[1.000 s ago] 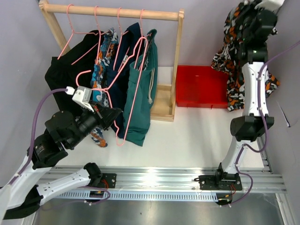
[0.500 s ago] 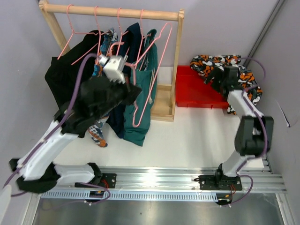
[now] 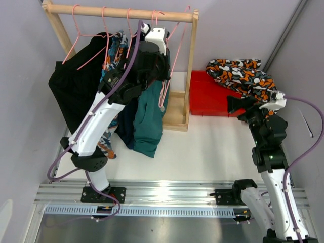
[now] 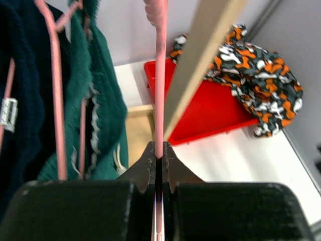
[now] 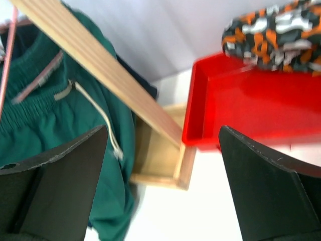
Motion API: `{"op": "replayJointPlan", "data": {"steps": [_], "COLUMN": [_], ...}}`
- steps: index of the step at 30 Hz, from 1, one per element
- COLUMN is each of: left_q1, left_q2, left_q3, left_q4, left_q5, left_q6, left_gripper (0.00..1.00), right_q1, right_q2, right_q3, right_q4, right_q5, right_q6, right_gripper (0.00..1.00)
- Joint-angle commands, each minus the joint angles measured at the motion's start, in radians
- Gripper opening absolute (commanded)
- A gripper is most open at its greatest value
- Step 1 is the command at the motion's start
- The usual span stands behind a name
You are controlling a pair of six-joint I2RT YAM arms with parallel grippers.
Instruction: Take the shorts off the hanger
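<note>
Hanger (image 4: 160, 75) pinched in left tool (image 4: 158, 150) beside rack post (image 4: 199, 65), right tool (image 5: 163, 131) wide apart before red bin (image 5: 192, 100) rim

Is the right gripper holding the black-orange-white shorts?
No, the right gripper is wide open and empty; the black-orange-white shorts lie apart on the red bin.

1. This is a robotics lab cell: a left arm (image 3: 96, 126) and a right arm (image 3: 268, 147) are bolted to an aluminium rail (image 3: 167, 195).
2. Bare lilac partition walls (image 3: 228, 30) box in a white tabletop (image 3: 202, 147).
3. The small wooden clothes rack (image 3: 91, 9) and red bin (image 3: 210, 98) look like test props.
</note>
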Motion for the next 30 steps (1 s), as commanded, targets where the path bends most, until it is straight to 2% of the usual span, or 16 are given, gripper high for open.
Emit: {"op": "replayJointPlan", "data": {"steps": [1,6,14,19,21,22,23,29,30], "left_q1": [0.072,0.135,0.191,0.194,0.194,0.192,0.191,0.166,0.165], "left_q2": [0.018,0.136,0.211,0.263,0.273,0.274,0.270,0.158,0.120], "left_q3": [0.058,0.137,0.147,0.162,0.157,0.148,0.139,-0.034,-0.044], "left_q4": [0.119,0.185,0.340,0.386,0.372,0.351,0.340,0.297,0.280], "left_q5": [0.049,0.199,0.359,0.404,0.404,0.430,0.430,0.376,0.370], "left_q6": [0.043,0.058,0.026,0.006,-0.005,-0.008,-0.003,0.030,0.032], "left_gripper": [0.00,0.00,0.00,0.00,0.03,0.06,0.17,0.57,0.59], "right_q1": [0.008,0.014,0.017,0.018,0.018,0.018,0.018,0.020,0.021], "right_q2": [-0.057,-0.128,-0.178,-0.189,-0.189,-0.188,-0.188,-0.183,-0.181], "right_q3": [-0.046,-0.067,-0.124,-0.141,-0.144,-0.144,-0.143,-0.146,-0.147], "right_q4": [-0.084,-0.136,-0.153,-0.156,-0.159,-0.160,-0.160,-0.160,-0.160], "right_q5": [-0.046,-0.057,-0.069,-0.075,-0.080,-0.080,-0.083,-0.091,-0.091], "right_q6": [0.021,0.020,0.024,0.020,0.017,0.015,0.012,0.014,0.018], "right_gripper": [0.99,0.99,0.99,0.99,1.00,0.99,0.99,1.00,0.99]}}
